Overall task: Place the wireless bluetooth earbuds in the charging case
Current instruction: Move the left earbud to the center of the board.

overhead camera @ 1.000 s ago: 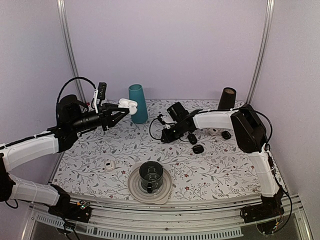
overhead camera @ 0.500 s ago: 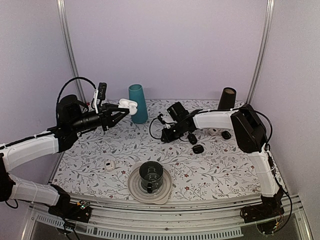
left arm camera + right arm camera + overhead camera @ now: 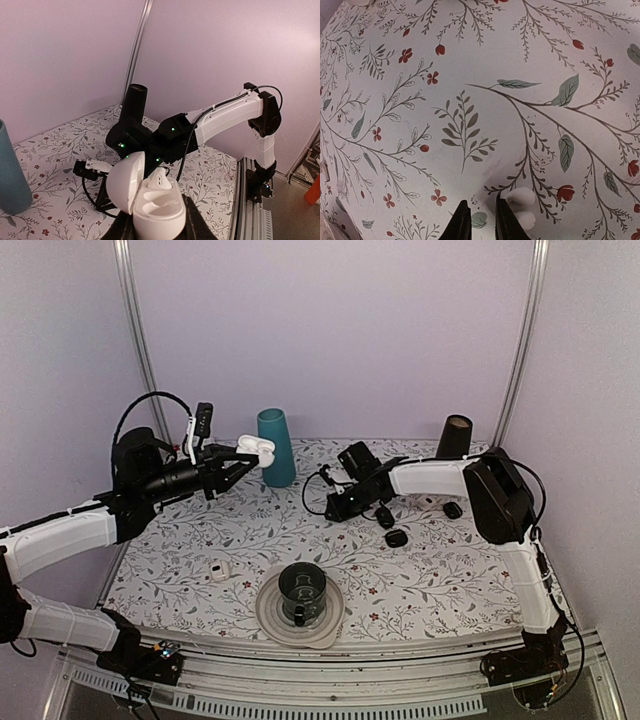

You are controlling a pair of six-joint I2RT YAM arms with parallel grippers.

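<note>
Left hand (image 3: 243, 457): clenched on the charging case (image 3: 157, 212); I see the case held up off the desk (image 3: 430, 580), just beside the teal cup (image 3: 275, 445).
Charging case: lid hinged open to the left in the wrist view; one white earbud (image 3: 161, 181) sits in the farther socket.
Right hand (image 3: 480, 212): low over the floral cloth, fingers (image 3: 506, 222) part open with a clear gap between them; I cannot tell whether it grips anything.
White rounded piece (image 3: 522, 206): just beside the outer face of one right finger; contact unclear.
Near edge: black cup (image 3: 302, 588) on a pale saucer (image 3: 270, 618); small white piece (image 3: 220, 570) to its left.
Right side: black oval objects (image 3: 396, 537) near the right arm; dark cylinder (image 3: 454, 437) at the back.
</note>
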